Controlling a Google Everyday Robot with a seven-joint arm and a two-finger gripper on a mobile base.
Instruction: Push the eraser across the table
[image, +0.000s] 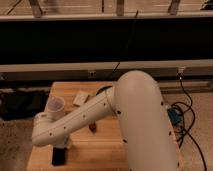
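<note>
My arm's wrist hides most of the gripper (61, 146) at the table's (102, 150) near-left corner, with the eraser (58, 156) just below it, apparently touching. Beyond, a white cup (55, 107) stands near the left edge, a cream block (80, 99) farther back.
</note>
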